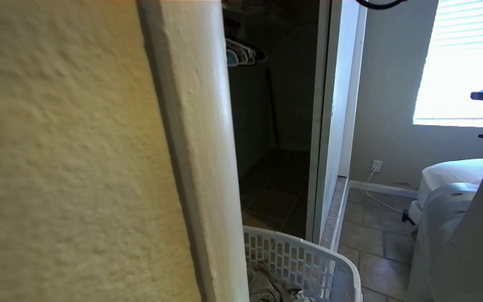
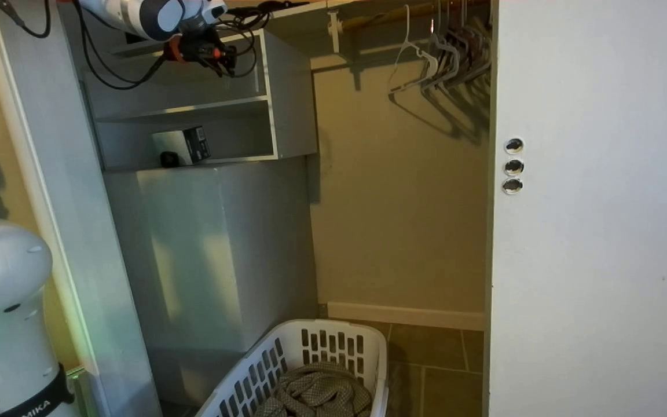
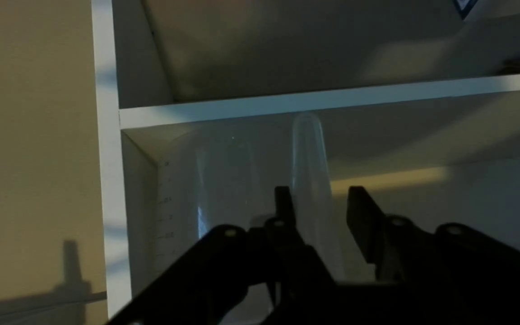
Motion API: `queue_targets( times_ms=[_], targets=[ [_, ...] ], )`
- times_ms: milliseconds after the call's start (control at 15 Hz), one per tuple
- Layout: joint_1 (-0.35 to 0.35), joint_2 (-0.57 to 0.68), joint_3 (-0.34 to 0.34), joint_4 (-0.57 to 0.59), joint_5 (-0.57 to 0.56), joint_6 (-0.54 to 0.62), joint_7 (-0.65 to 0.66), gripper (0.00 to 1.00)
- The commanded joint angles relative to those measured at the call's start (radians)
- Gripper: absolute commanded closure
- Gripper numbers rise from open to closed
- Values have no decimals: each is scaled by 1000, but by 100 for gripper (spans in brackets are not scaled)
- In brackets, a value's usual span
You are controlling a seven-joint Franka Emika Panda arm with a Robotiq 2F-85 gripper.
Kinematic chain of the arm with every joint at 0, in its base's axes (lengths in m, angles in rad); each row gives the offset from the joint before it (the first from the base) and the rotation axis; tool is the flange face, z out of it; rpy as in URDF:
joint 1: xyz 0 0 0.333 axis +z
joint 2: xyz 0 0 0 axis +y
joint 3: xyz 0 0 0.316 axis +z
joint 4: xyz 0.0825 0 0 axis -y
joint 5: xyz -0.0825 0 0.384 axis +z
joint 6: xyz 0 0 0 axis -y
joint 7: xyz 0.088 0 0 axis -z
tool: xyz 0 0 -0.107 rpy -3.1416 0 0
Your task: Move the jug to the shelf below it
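The wrist view is upside down. A clear jug point(image 3: 228, 180) with measuring marks stands in the upper compartment, beside the side panel point(image 3: 112, 180). Its clear handle point(image 3: 310, 167) faces the compartment's open part. My gripper point(image 3: 318, 194) is partly open, with a finger on each side of the handle. One finger is close to or against the handle; a gap shows to the other. In an exterior view my gripper point(image 2: 226, 61) is at the upper compartment, and the jug cannot be made out there. The middle shelf board point(image 2: 217, 106) separates it from the lower compartment point(image 2: 241, 136).
A box point(image 2: 174, 145) and a small dark object point(image 2: 169, 159) sit at the lower compartment's far end. Cables point(image 2: 116, 84) hang from the arm. Hangers point(image 2: 443, 61) hang beside the unit. A white laundry basket point(image 2: 374, 347) stands below. A door panel point(image 2: 588, 260) is at the side.
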Motion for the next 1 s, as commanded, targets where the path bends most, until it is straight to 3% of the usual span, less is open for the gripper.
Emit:
queue_targets(
  times_ms=[0, 67, 133, 467, 933],
  targets=[
    [-12, 21, 14, 36, 26, -19, 3, 92],
    [-13, 21, 15, 36, 24, -19, 4, 99],
    [-13, 20, 16, 35, 24, -20, 3, 94],
    [-12, 15, 15, 32, 27, -23, -2, 94],
    [13, -24, -16, 3, 94, -68, -153, 94]
  ],
)
